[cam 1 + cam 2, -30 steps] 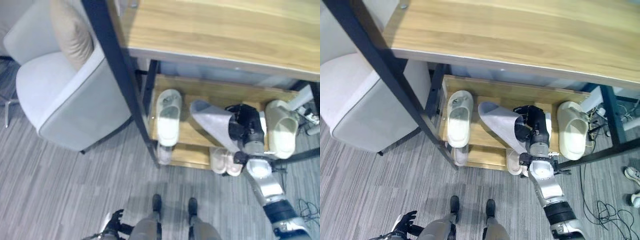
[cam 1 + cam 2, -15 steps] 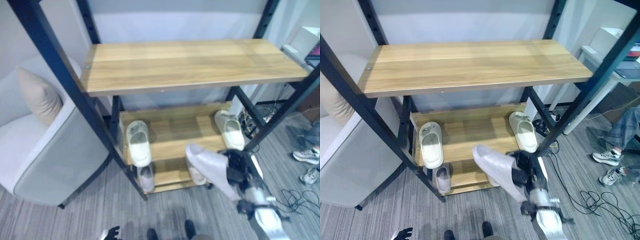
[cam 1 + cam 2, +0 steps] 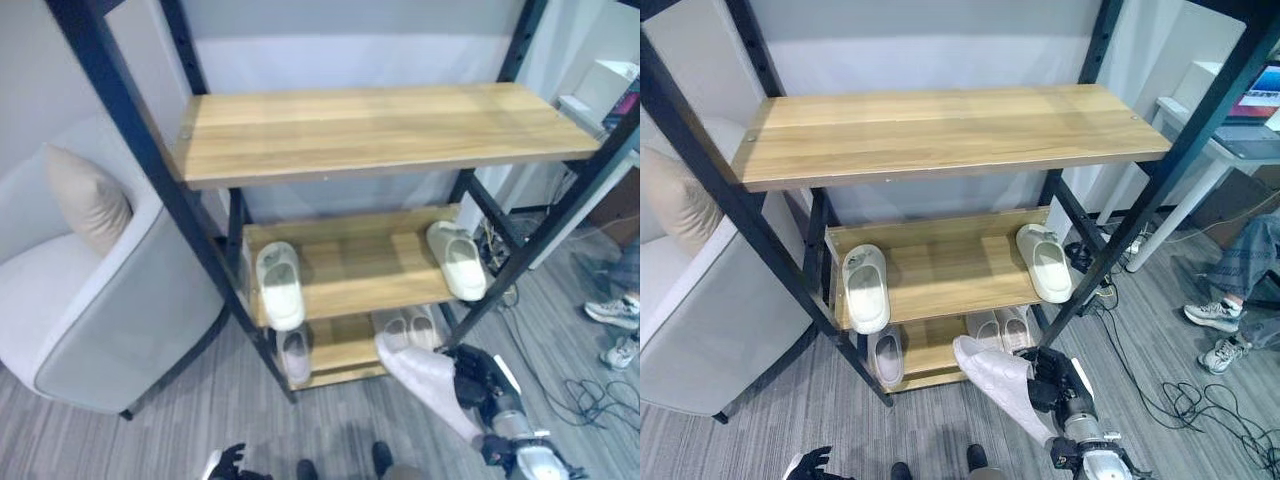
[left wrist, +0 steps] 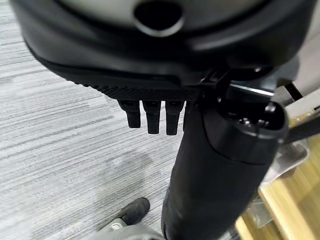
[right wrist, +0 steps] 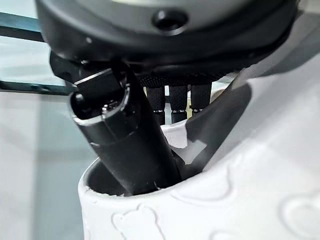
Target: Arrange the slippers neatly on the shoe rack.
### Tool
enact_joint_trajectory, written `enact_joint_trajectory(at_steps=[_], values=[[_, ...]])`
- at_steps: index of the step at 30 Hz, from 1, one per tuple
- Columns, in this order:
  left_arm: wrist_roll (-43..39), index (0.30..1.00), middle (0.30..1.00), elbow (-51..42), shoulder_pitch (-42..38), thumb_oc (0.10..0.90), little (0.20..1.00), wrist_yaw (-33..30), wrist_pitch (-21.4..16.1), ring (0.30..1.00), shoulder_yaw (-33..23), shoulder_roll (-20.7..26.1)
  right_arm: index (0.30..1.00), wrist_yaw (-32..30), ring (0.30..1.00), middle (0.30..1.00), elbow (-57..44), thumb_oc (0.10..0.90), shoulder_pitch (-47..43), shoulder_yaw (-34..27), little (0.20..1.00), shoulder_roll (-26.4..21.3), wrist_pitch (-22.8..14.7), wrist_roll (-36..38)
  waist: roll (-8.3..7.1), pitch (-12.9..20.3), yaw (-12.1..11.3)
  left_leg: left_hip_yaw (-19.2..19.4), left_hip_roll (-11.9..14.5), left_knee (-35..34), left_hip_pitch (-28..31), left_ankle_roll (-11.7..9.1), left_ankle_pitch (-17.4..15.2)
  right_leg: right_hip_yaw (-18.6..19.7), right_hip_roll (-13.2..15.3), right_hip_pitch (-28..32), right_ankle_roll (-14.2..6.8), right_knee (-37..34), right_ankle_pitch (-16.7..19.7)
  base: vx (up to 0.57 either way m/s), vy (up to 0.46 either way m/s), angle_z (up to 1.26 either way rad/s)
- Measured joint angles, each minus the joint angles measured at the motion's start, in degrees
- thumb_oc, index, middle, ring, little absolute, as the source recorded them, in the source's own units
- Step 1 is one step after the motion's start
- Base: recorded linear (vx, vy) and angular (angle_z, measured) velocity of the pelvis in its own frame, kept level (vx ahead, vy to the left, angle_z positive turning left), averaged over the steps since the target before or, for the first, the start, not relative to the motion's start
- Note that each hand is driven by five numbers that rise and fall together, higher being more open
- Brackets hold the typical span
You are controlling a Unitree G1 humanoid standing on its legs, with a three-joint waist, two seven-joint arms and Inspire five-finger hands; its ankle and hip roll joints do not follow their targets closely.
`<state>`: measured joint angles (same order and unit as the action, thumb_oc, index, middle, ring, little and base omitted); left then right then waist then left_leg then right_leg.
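So the right hand (image 3: 1058, 381), thumb tucked inside and clamped on the grey slipper (image 3: 998, 381), has pulled it off the middle shelf (image 3: 940, 275) and now holds it in the air in front of the rack, probably repositioning.

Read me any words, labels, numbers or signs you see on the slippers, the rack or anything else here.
None can be read.
White slipper in the right hand: embossed shapes, no letters.
Slippers on the shoe rack: no print shows.
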<state>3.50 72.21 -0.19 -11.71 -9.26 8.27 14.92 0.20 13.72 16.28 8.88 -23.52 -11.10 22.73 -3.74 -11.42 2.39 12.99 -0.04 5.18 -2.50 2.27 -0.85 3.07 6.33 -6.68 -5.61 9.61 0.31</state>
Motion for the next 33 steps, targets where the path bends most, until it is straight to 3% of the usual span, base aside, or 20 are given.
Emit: enact_joint_trajectory(at_steps=[2,3,5,6,8,10,12,13,14,15,18,19,20,21,22,23,24,27,33], values=[[-3.3,0.9,0.9,-0.7,-2.5,0.8,0.9,-0.1,0.0,0.9,0.1,1.0,0.3,-0.7,0.3,0.3,2.2,0.4,-3.2,2.5,0.3,-1.3,0.2,0.0,-0.61,-2.5,0.0,-2.5,0.9,10.8,-6.6,-0.1,-3.9,-2.5,0.6,-4.5,1.0,6.9,-3.6,-0.16,-0.061,0.65],[-5.5,0.9,0.9,-0.9,-4.5,0.8,0.9,-0.1,0.0,0.9,0.8,1.3,0.3,-0.9,0.3,0.3,4.4,0.4,-7.1,4.0,0.3,-2.3,0.6,0.0,0.78,-6.4,-1.1,-4.6,1.3,17.1,-11.2,-0.1,-5.7,-4.2,0.4,-7.7,0.9,11.9,-5.2,-0.14,-0.055,0.64],[-7.2,0.9,0.9,-2.1,-5.4,0.8,0.9,-0.2,-0.3,0.9,1.8,1.2,0.3,-2.6,0.3,0.3,7.0,0.4,-12.1,5.2,0.3,-2.5,0.6,0.0,0.99,-8.0,-1.7,-5.3,2.0,23.7,-16.5,0.0,-8.1,-3.9,0.6,-12.5,1.7,17.6,-7.3,-0.1,-0.041,0.28],[-8.6,0.9,0.9,-2.9,-5.6,0.8,0.9,-0.3,-0.6,0.9,1.6,0.4,0.3,-4.7,0.3,0.3,8.9,0.4,-19.0,5.9,0.3,-2.5,0.8,0.0,2.5,-10.5,-3.1,-6.8,1.9,29.6,-22.1,-0.1,-10.0,-4.2,0.5,-17.7,1.3,23.1,-8.8,-0.09,-0.033,0.07],[-11.5,0.9,0.9,-5.0,-5.6,0.8,0.9,-0.9,-1.0,0.9,1.6,-0.1,0.3,-7.8,0.3,0.3,9.8,0.4,-26.7,6.1,0.3,-2.5,0.7,0.0,3.8,-13.6,-4.8,-7.8,2.0,37.5,-28.2,0.6,-12.3,-4.2,0.6,-23.6,1.8,31.6,-11.3,-0.11,-0.048,0.05],[-14.7,0.9,0.9,-7.8,-5.5,0.8,0.9,-2.3,-1.2,0.9,1.6,-0.2,0.3,-11.0,0.3,0.3,9.7,0.4,-31.8,5.7,0.3,-2.3,0.4,0.0,3.99,-15.2,-6.1,-8.7,1.9,45.0,-34.3,0.7,-14.8,-4.1,1.3,-29.5,2.8,39.4,-14.8,-0.05,-0.056,0.23],[-17.3,0.9,0.9,-11.5,-4.3,0.8,0.9,-3.7,-1.7,0.9,1.7,0.1,0.3,-13.4,0.3,0.3,9.7,0.4,-35.4,6.1,0.3,-2.1,0.0,0.0,4.11,-15.3,-7.5,-9.8,2.0,50.4,-39.0,0.5,-16.6,-4.4,1.1,-34.2,3.3,45.0,-17.4,-0.07,-0.047,0.23],[-20.2,0.9,0.9,-18.1,-2.2,0.8,0.9,-5.6,-2.5,0.9,1.8,0.6,0.3,-16.5,0.3,0.3,9.6,0.4,-39.2,6.2,0.3,-1.7,-0.2,-0.3,4.68,-15.0,-8.2,-10.7,2.0,56.3,-45.7,0.3,-18.2,-4.8,1.4,-39.5,2.0,53.4,-20.5,-0.1,-0.043,0.29],[-21.2,0.9,0.9,-21.4,-1.0,0.8,0.9,-6.3,-3.3,0.9,2.1,1.0,0.3,-18.1,0.3,0.3,9.5,0.4,-41.0,5.7,0.3,-1.7,-0.9,-0.3,3.65,-14.7,-7.9,-10.4,1.9,59.2,-47.8,0.6,-19.3,-4.8,1.9,-42.1,5.1,55.7,-23.0,-0.05,-0.017,0.36],[-21.3,0.9,0.9,-21.2,-2.4,0.8,0.9,-6.6,-4.6,0.9,2.5,1.2,0.3,-19.3,0.3,0.3,9.6,0.4,-42.4,4.7,0.3,-1.7,-1.1,-0.4,3.39,-15.3,-8.4,-10.2,1.5,61.0,-49.9,0.4,-19.8,-3.9,2.5,-44.2,3.8,57.7,-23.0,-0.09,-0.021,0.2],[-24.6,0.9,0.9,-30.6,-2.1,0.8,0.9,-9.7,-4.8,0.9,5.7,3.1,0.3,-25.4,0.3,0.3,13.3,0.4,-54.4,8.4,0.3,-4.7,-1.0,-2.7,3.65,-15.5,-10.1,-10.5,0.8,69.3,-59.2,0.8,-21.1,-2.1,1.2,-54.1,5.2,67.6,-26.0,-0.03,-0.006,-0.01],[-25.6,0.9,0.9,-34.2,-3.2,0.8,0.9,-10.6,-6.3,0.9,7.0,3.1,0.3,-28.1,0.3,0.3,14.8,0.4,-59.6,7.2,0.3,-7.7,-1.0,-3.6,5.67,-16.5,-10.9,-10.5,0.9,76.9,-63.4,1.0,-24.4,-1.8,2.1,-57.8,3.8,74.5,-28.0,0.0,-0.01,0.16],[-25.8,0.9,0.9,-38.1,-3.9,0.8,0.9,-11.9,-6.9,0.9,7.9,3.8,0.3,-31.0,0.3,0.3,16.1,0.4,-63.8,7.3,0.3,-9.4,-1.1,-4.4,6.74,-16.5,-11.2,-11.2,0.7,82.5,-68.1,1.1,-26.0,-1.7,1.9,-62.0,3.8,79.9,-30.0,0.02,0.011,0.21],[-25.7,0.9,0.9,-40.8,-3.9,0.8,0.9,-12.8,-7.6,0.9,8.3,4.7,0.3,-31.7,0.3,0.3,16.7,0.4,-66.6,7.2,0.3,-10.2,-1.1,-4.6,6.85,-16.7,-11.5,-11.3,0.8,86.1,-71.1,1.0,-27.2,-1.4,1.8,-65.1,4.4,83.7,-31.1,0.03,0.001,0.06],[-25.7,0.9,0.9,-41.2,-5.4,0.8,0.9,-12.8,-7.7,0.9,8.0,4.3,0.3,-32.3,0.3,0.3,16.8,0.4,-67.9,6.5,0.3,-11.0,-1.2,-4.6,7.38,-17.7,-12.1,-11.1,1.2,88.6,-72.3,1.4,-27.7,-1.3,2.0,-66.3,4.9,86.2,-32.0,0.04,0.005,0.04],[-25.7,0.9,0.9,-42.0,-5.7,0.8,0.9,-14.1,-7.8,0.9,9.9,5.1,0.3,-33.3,0.3,0.3,20.0,0.4,-70.4,8.1,0.3,-11.5,-1.7,-4.5,8.25,-17.7,-12.2,-11.6,0.7,93.0,-74.9,1.0,-28.1,-1.2,2.1,-68.8,3.6,91.3,-32.7,0.05,-0.008,-0.04],[-25.2,0.9,0.9,-44.0,-5.7,0.8,0.9,-14.4,-8.2,0.9,10.2,5.6,0.3,-33.4,0.3,0.3,24.7,0.4,-74.1,10.9,0.3,-13.8,-1.3,-4.5,8.86,-18.5,-12.5,-11.2,1.4,97.4,-76.4,1.6,-30.8,-0.5,1.7,-69.7,4.1,95.2,-36.0,0.04,0.017,-0.01],[-25.1,0.9,0.9,-45.0,-5.8,0.8,0.9,-15.7,-9.9,0.9,9.8,6.5,0.3,-35.0,0.3,0.3,27.6,0.4,-77.6,12.6,0.3,-16.9,-1.3,-3.5,9.56,-18.7,-12.2,-11.2,0.7,105.3,-82.6,1.5,-32.9,1.1,1.8,-75.6,2.9,103.6,-38.8,0.03,0.019,0.06],[-25.9,0.9,0.9,-38.8,-4.4,0.8,0.9,-19.0,-9.9,0.9,8.2,6.6,0.3,-37.9,0.3,0.3,26.8,0.4,-77.6,13.4,0.3,-17.0,-1.8,-0.1,10.09,-19.7,-11.0,-12.2,0.7,120.2,-89.7,0.7,-38.1,3.1,1.2,-82.6,4.0,119.2,-44.9,0.07,-0.005,0.0]])
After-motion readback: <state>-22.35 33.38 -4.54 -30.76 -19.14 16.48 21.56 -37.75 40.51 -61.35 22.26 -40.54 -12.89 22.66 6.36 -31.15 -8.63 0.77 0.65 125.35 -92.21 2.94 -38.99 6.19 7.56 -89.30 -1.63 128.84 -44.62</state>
